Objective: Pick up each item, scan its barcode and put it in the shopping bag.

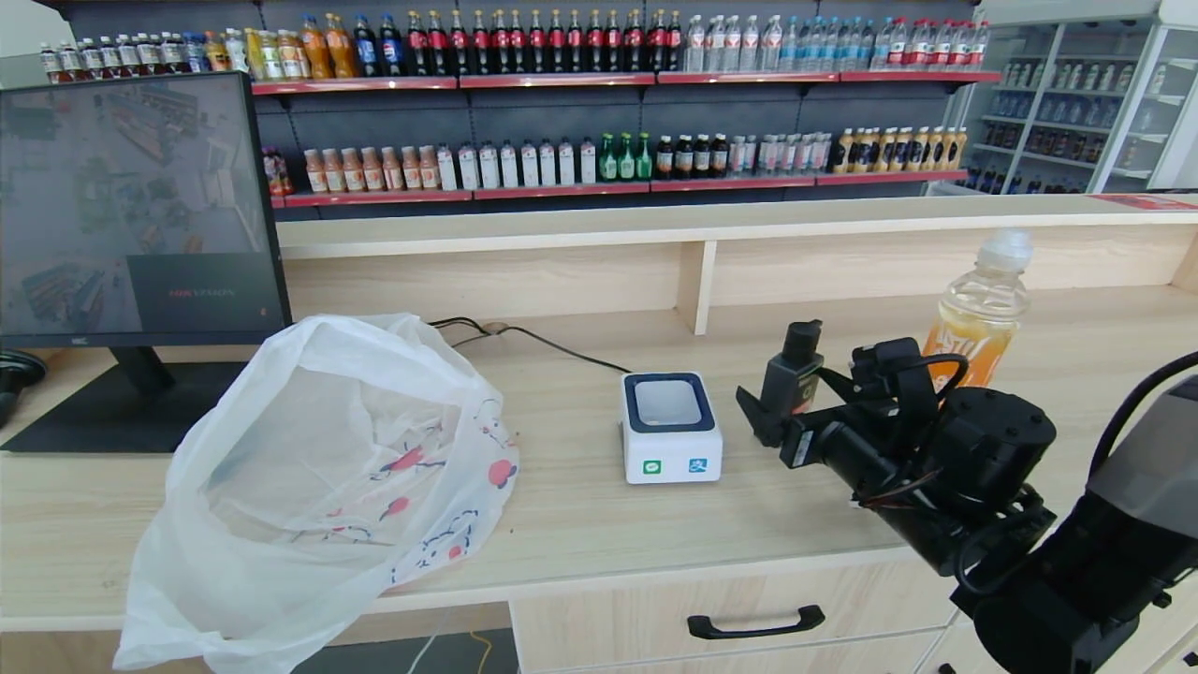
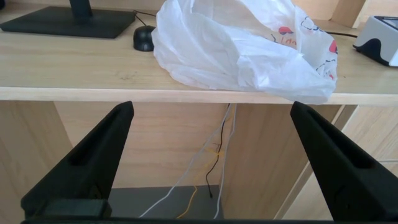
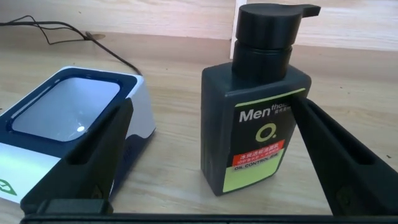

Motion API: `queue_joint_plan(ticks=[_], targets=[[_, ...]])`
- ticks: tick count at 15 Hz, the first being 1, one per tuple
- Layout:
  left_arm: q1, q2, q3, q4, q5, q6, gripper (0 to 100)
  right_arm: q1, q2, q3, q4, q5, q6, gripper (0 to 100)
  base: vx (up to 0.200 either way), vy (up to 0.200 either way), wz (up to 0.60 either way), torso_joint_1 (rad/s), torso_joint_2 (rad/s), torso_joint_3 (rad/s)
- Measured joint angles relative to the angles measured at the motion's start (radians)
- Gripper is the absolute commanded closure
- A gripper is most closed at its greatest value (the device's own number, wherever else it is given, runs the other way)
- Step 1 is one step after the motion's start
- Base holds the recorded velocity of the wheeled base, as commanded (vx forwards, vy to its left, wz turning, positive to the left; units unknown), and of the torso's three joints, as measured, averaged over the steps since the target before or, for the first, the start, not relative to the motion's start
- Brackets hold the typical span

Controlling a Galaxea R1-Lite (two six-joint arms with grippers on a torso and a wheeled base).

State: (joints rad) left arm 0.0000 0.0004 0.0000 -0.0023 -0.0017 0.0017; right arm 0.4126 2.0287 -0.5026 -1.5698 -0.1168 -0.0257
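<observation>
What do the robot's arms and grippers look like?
The left gripper and right gripper each have two flat, wedge-shaped fingers in matte black. The right arm is black too, made of chunky round joints, with thin black and reddish cables looping over it. Farther back it has a smooth grey cover.

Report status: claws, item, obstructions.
Right claw open around black pump bottle on counter. Left claw open, in front of counter edge near shopping bag. Scanner beside bottle, path clear.
</observation>
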Motion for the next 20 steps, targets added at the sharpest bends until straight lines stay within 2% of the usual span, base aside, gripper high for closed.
queue_joint_plan(ticks=[13,20], targets=[[0.0,0.0,0.0,-0.005,0.0,0.001,0,-0.032,0.087,-0.07,0.0,0.027,0.0,0,0.0,0.0,0.0,0.0,0.0,0.0],[0.0,0.0,0.0,-0.005,0.0,0.003,0,-0.051,0.115,-0.1,0.0,0.089,-0.004,0,0.0,0.0,0.0,0.0,0.0,0.0]])
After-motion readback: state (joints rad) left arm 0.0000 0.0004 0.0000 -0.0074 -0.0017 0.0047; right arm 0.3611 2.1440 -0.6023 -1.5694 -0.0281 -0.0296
